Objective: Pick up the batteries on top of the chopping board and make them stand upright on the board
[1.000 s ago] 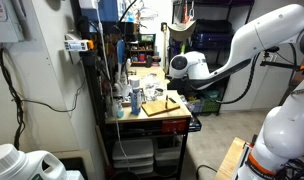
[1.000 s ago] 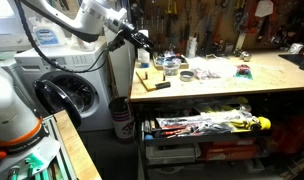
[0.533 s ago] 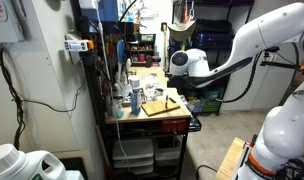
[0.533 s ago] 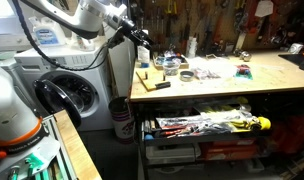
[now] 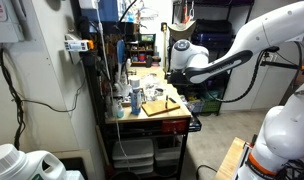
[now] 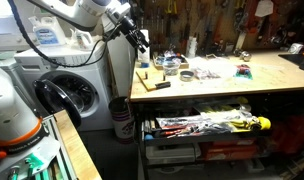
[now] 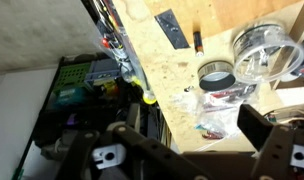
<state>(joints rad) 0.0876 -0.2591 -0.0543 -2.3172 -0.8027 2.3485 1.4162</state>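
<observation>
Black two-finger gripper (image 6: 142, 42) hangs empty, jaws spread, above pale tan wooden chopping board (image 6: 149, 80), presumably lining up; a battery visible near the tin.

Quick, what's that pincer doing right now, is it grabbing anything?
Pincer: open and empty, up in the air above the workbench, touching nothing.
</observation>
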